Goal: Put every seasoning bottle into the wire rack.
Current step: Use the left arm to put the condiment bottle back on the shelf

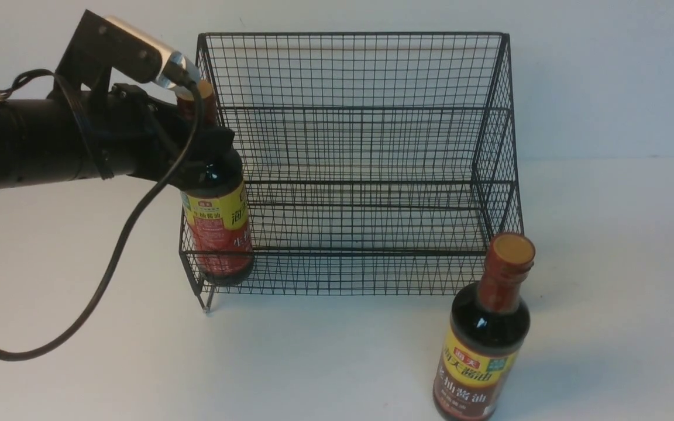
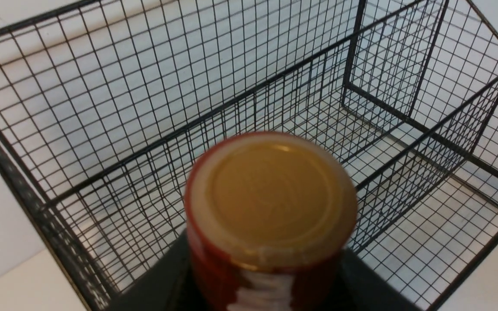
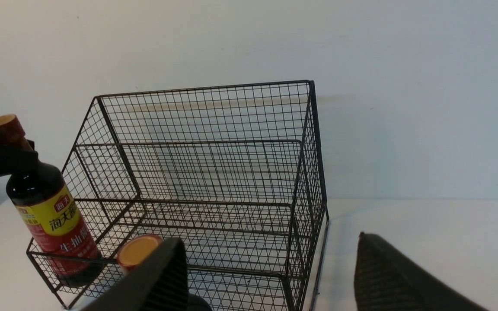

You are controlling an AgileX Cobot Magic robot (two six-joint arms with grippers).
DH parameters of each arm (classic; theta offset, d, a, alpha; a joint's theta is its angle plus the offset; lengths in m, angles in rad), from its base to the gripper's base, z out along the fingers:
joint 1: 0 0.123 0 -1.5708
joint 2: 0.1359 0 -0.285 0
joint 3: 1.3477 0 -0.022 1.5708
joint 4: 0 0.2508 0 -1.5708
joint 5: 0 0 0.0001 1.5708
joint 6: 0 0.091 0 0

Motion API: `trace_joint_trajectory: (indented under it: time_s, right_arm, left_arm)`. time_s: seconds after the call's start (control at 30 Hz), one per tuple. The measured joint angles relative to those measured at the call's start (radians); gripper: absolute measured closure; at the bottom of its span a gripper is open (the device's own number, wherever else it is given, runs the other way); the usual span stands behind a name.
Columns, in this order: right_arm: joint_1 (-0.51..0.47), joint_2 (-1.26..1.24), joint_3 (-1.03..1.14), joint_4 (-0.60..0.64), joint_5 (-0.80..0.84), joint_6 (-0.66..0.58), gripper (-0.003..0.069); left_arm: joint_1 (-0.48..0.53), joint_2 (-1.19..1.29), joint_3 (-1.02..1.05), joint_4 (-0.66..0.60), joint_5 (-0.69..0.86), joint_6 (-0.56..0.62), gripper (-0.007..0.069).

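Note:
The black wire rack (image 1: 366, 146) stands at the back of the white table. My left gripper (image 1: 208, 149) is shut on the neck of one seasoning bottle (image 1: 220, 234), which leans slightly with its base inside the rack's low front tier at the left corner. In the left wrist view its tan cap (image 2: 270, 198) fills the middle, with dark fingers (image 2: 154, 285) on either side. The second bottle (image 1: 483, 339) stands upright on the table just outside the rack's front right corner. My right gripper (image 3: 270, 280) is open and empty above and in front of this bottle, whose cap (image 3: 138, 250) shows beside one finger.
The left arm's black cable (image 1: 109, 275) hangs in a loop down to the table on the left. A white wall rises just behind the rack. The rack's small foot (image 1: 208, 304) sticks out at its front left corner.

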Motion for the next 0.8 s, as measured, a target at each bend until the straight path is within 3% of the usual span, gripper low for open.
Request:
trace_joint_trajectory:
  time_s: [0.33, 0.8]
  right_arm:
    - [0.000, 0.000, 0.000, -0.002, 0.005, 0.000, 0.0185]
    - [0.000, 0.000, 0.000, -0.002, 0.028, 0.000, 0.0185]
  left_arm:
    - [0.000, 0.000, -0.005, 0.045, -0.004, -0.079, 0.0337]
    - [0.006, -0.097, -0.005, 0.123, -0.007, -0.251, 0.0068]
